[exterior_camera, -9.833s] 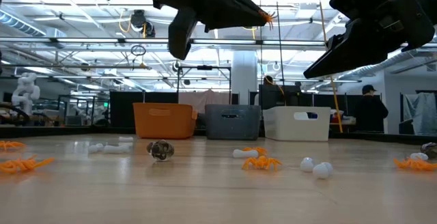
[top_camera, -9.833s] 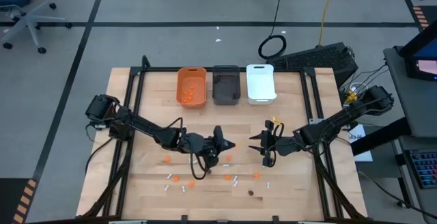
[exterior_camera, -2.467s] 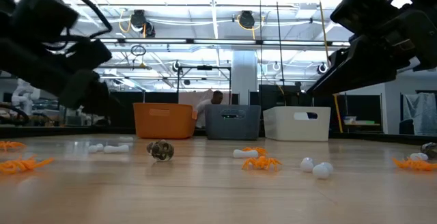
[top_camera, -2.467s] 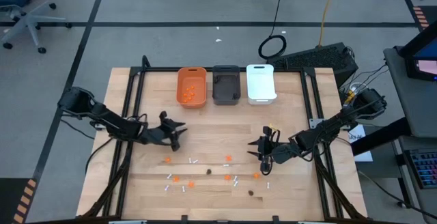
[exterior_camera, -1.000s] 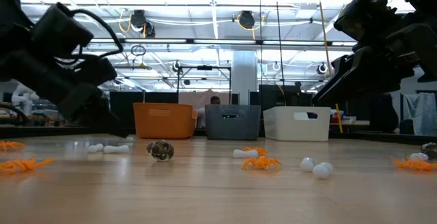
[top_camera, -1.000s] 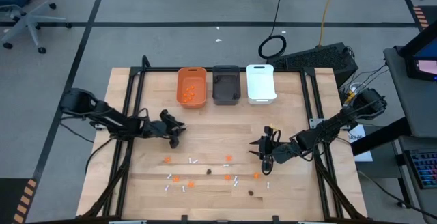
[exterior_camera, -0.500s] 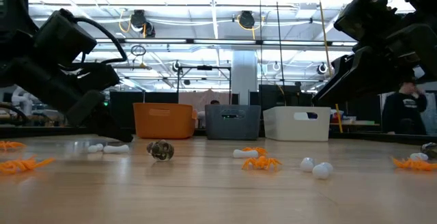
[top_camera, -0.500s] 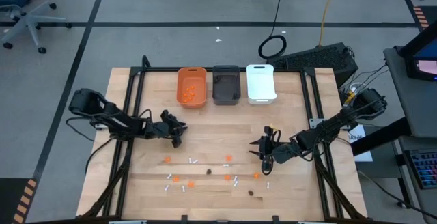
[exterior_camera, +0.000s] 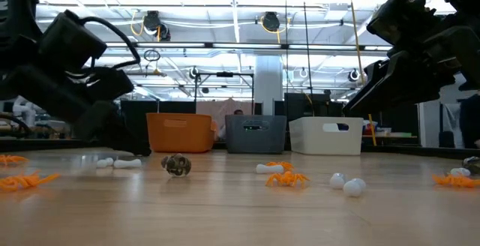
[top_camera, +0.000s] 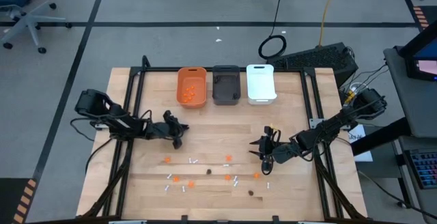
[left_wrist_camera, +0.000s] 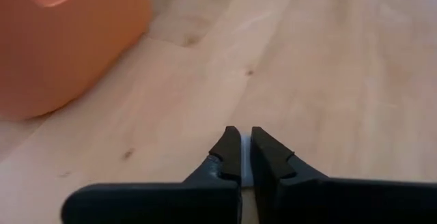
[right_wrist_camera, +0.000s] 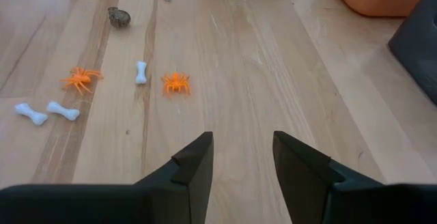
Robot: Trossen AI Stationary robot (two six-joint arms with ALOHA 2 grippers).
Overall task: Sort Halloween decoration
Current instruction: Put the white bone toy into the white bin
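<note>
While the dark left gripper (left_wrist_camera: 240, 157) sits low on the table's left half with its fingers pinched together, a sliver of something white shows between the tips in the left wrist view; judged, not certain, to be one small white bone-shaped stick, so a grip seems made but the piece is too hidden to confirm. The rectangular orange plastic bin (top_camera: 192, 86) stands just up-table of this gripper, the rectangular white plastic bin (top_camera: 260, 82) two places further right, past the dark grey plastic bin (top_camera: 227, 85). If it is a bone, the carry runs right and away toward the white bin. The dark right gripper (right_wrist_camera: 240, 157) hovers over the right half, fingers apart, holding nothing. The loose Halloween decoration (top_camera: 205, 175) lies in a band across the near-centre of the pale wooden table (top_camera: 307, 197): orange spider shapes (right_wrist_camera: 176, 82), white bones (right_wrist_camera: 141, 72) lying at mixed angles, two dark brown lumps (right_wrist_camera: 119, 16). Most of that scatter lies between the arms; the pieces at its right end are nearer the right one.
</note>
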